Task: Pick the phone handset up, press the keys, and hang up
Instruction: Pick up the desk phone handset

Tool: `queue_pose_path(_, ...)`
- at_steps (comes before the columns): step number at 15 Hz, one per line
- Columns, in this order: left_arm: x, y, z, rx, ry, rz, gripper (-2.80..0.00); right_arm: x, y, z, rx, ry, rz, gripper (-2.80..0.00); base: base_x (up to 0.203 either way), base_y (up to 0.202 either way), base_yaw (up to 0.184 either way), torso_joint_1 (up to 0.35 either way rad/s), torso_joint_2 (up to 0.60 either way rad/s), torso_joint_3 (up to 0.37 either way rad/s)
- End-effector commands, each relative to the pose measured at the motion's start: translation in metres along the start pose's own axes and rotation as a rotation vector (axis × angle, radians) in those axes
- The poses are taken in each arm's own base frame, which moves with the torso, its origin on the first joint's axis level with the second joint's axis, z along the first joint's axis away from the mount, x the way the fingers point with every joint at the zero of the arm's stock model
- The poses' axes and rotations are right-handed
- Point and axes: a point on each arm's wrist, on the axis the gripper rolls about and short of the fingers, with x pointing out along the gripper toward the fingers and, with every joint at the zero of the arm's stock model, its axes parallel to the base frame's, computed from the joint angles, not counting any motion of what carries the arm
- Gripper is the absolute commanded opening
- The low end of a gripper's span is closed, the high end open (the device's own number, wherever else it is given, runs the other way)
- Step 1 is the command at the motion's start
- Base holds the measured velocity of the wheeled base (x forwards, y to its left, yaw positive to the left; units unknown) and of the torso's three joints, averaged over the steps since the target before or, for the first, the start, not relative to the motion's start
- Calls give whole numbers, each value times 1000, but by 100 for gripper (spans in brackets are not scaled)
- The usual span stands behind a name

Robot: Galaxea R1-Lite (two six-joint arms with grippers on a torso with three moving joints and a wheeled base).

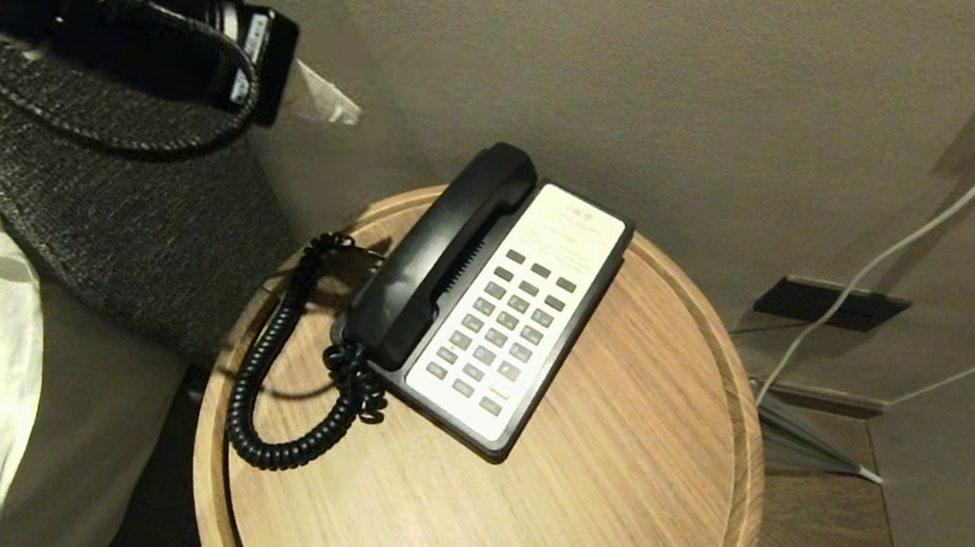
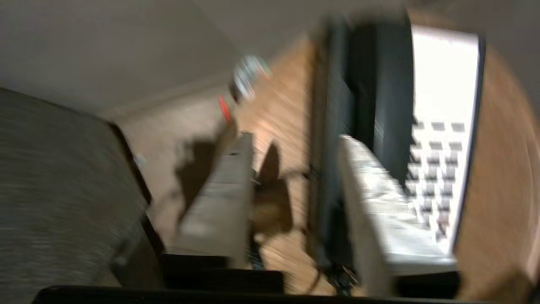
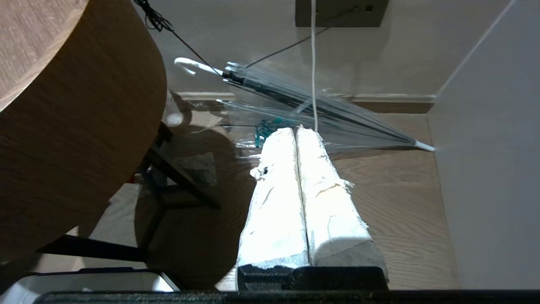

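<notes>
Resting on base [image 1: 516,318] — 1 phone handset [image 1: 438,252], cradled.

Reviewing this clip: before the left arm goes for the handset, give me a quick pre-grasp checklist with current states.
1. Phone handset seated on the phone base: ok.
2. Left hand open, fingers apart: ok.
3. Left hand lined up over the handset: cannot tell; the left wrist view is blurred, and one finger overlaps the handset.
4. Coiled cord lying loose on the round table, off the keypad: ok.
5. Right hand shut, low beside the table, out of the way: ok.
</notes>
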Motion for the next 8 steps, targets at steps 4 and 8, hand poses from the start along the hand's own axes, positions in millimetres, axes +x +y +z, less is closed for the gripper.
queue_pose_path(4,21,-42,-5,115,94,-68,0,1,0,-6,0,19,0,-280,0,0,0,0,0,0)
queue_pose_path(8,26,-63,-11,183,137,-50,0,1,0,-6,0,19,0,-280,0,0,0,0,0,0)
